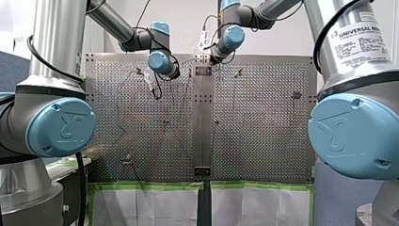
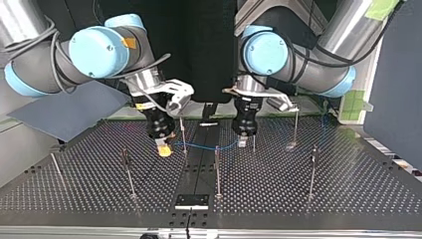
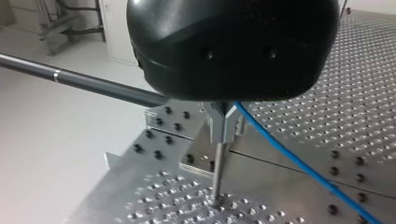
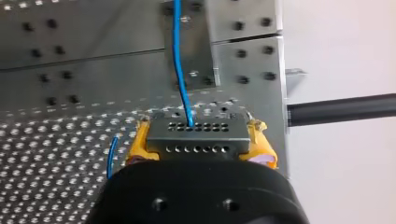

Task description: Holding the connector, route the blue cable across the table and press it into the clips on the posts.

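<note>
Sideways from the connector (image 4: 196, 134) my right pincer (image 2: 163, 148) pinches, the blue cable (image 2: 199, 147) runs to my left pincer (image 2: 242, 143), grip unclear.

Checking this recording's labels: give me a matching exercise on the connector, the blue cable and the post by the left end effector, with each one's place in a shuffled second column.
Things:
1 connector
2 blue cable
3 post

Places:
A upright on the table, under my left end effector
B strung above the table between both end effectors
C clamped between the yellow pads of my right end effector

Pairs: 1-C, 2-B, 3-A
</note>
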